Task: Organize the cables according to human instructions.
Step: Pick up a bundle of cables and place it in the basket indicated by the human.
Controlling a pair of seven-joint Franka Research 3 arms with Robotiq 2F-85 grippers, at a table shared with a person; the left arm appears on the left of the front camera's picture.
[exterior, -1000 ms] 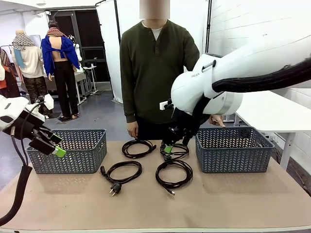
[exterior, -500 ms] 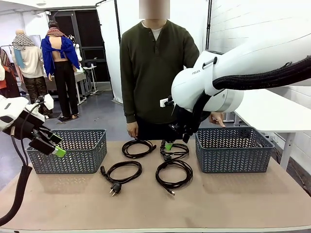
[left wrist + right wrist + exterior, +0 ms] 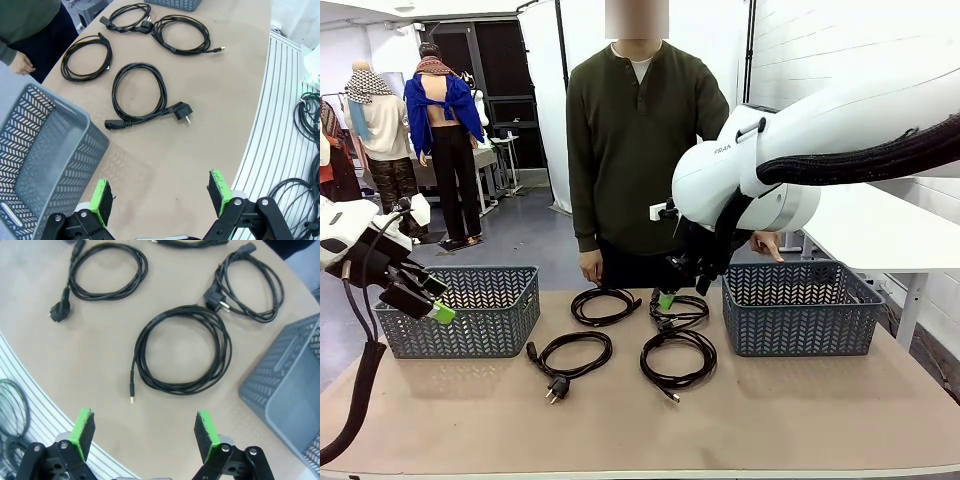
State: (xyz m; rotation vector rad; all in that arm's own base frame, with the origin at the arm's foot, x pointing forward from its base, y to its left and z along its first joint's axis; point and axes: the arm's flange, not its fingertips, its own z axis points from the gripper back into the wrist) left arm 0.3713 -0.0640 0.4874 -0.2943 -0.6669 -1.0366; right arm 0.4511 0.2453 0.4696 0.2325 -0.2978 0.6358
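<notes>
On the tan table [image 3: 800, 420], between two grey baskets, lie the cables [image 3: 570, 352], all loose, none binned yet. Right gripper [image 3: 672, 297] hangs high above the table, jaws wide apart, nothing in them. Its wrist view looks down past the green pads [image 3: 205, 432] onto the near-right coil [image 3: 182, 350]. Left gripper [image 3: 159, 182] sits out by the left basket [image 3: 470, 320], jaws apart too, empty. Risks, as I judge them: the two right-hand coils touch or nearly touch, so a pinch on one may drag the other along. The cords are thin and lie flat on the table, so the fingers may skid over them, or catch a single turn and let the loop spill open. A dangling plug may hook the rim of the right basket [image 3: 800, 325]. The person's hand [image 3: 767, 246] is by that basket's far rim, so a swing that way may come close to it. Picking before the person's wish is clear may land a cable in the wrong basket. Count: four cables, two baskets, two grippers, one person.
</notes>
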